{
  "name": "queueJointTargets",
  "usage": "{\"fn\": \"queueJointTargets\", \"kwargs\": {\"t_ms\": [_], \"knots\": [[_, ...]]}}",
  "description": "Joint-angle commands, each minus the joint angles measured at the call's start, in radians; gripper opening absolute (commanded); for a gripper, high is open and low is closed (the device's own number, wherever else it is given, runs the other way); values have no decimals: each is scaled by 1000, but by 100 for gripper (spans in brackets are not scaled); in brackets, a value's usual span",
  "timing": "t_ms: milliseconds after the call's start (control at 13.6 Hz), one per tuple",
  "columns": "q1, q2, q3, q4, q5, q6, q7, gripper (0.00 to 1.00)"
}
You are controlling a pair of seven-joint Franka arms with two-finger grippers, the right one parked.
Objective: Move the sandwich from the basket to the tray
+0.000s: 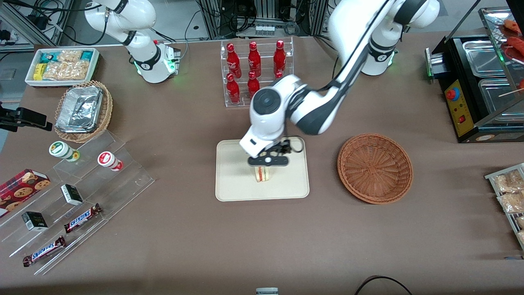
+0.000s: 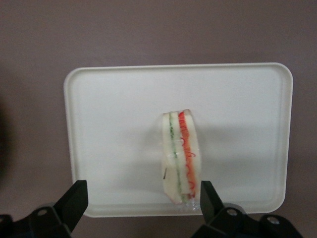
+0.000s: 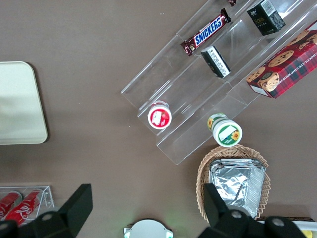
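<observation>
While the jaws stand spread wide apart over the tray (image 2: pixel 124 114), the left arm's gripper (image 2: pixel 141 201) holds nothing: one finger (image 2: pixel 74 201) is well clear of the sandwich (image 2: pixel 182 156), and the other finger (image 2: pixel 209 198) lines up with the bread's edge in the wrist view, though whether it touches cannot be told. The sandwich stands on its edge on the tray, its striped green, orange and red filling facing up toward the wrist camera, roughly in the middle of the tray's surface. In the front view the gripper (image 1: pixel 268 160) hovers directly above the sandwich (image 1: pixel 262 173), which rests on the tray (image 1: pixel 233 184). Beside the tray, toward the working arm's end of the worktop (image 1: pixel 262 246), the round wicker basket (image 1: pixel 375 168) lies with nothing in it. Farther from the front camera than the tray, a clear rack of red bottles (image 1: pixel 254 69) stands upright.
</observation>
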Motion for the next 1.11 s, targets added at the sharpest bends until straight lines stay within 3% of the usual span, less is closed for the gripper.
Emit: {"fn": "queueJointTargets", "kwargs": {"t_ms": [0,221,442,737,1032], "knots": [[86,-162,-4,-61,0,-121,-13,100],[194,-339,-6,-185,-1,-135,12,100],[327,-494,-4,-290,-20,-193,257,100],[496,-606,-4,-291,-63,-355,556,100],[631,-669,-3,-291,-63,-419,739,100]]}}
